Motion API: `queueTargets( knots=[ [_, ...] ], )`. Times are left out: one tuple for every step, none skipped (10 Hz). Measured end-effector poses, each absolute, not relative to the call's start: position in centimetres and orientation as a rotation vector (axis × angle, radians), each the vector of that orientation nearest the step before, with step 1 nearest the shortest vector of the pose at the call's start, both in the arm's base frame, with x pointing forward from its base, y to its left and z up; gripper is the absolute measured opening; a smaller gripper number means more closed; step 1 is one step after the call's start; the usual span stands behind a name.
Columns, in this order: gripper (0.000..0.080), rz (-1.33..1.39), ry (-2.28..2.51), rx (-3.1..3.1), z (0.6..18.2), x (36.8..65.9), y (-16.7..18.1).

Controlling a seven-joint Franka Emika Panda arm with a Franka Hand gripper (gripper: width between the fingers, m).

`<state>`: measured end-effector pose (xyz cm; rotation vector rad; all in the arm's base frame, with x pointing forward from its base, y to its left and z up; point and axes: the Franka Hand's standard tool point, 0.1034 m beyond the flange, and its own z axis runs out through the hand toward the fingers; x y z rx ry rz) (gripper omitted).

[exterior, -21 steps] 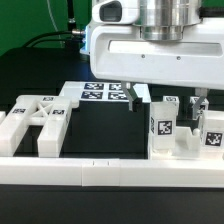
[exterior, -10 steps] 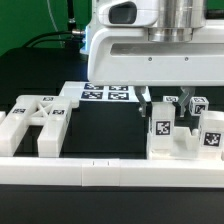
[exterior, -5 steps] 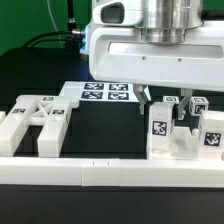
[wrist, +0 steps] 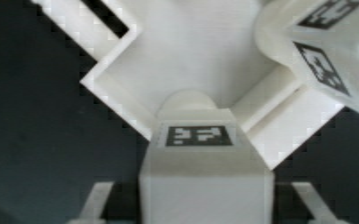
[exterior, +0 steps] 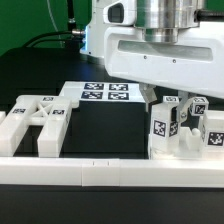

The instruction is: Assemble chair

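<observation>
Nearest the camera, a long white border rail is running across the bottom of the exterior view, fencing in the black tabletop. Just behind it, at the exterior view's left, a white frame piece of the chair is lying flat and untouched, well apart from the work. At the exterior view's lower right, a cluster of tagged chair blocks is standing just behind the rail, and the hand is reaching down into it from the arm that is filling the upper right of the frame. The hand is clamping its fingers narrowly around a square post. In the wrist view this post is sitting squarely between the fingers with its tag facing the camera, and it is pointing into the notch of an angled white piece beyond, while another tagged block is crowding in close beside. Farther back, the marker board is lying flat in the middle of the exterior view. The step in hand looks like seating this post into its mating piece. Whether it is already tight is not clear, so the next move is likely turning the post further to screw it in and keeping clear of the neighbouring block.
</observation>
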<state>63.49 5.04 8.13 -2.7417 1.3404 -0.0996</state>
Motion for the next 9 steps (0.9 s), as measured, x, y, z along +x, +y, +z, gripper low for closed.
queueTargets(
  knots=[
    [0.0287, -0.096, 1.414, -2.703, 8.11, 63.48, 5.05],
    [0.0287, -0.094, 1.45, -2.682, 8.11, 63.48, 5.04],
    [0.0287, -0.105, 1.642, -2.516, 8.07, 63.64, 4.74],
    [0.0287, -0.093, 1.744, -2.423, 8.06, 63.62, 4.65],
    [0.0287, -0.076, 1.846, -2.329, 8.05, 63.62, 4.65],
    [0.0287, -0.049, 2.009, -2.171, 8.06, 63.64, 4.69],
    [0.0287, -0.036, 2.092, -2.084, 8.05, 63.65, 4.71],
    [0.0287, -0.027, 2.158, -2.014, 8.05, 63.67, 4.8],
    [0.0287, -0.021, 2.202, -1.965, 8.05, 63.67, 4.81]
  ],
)
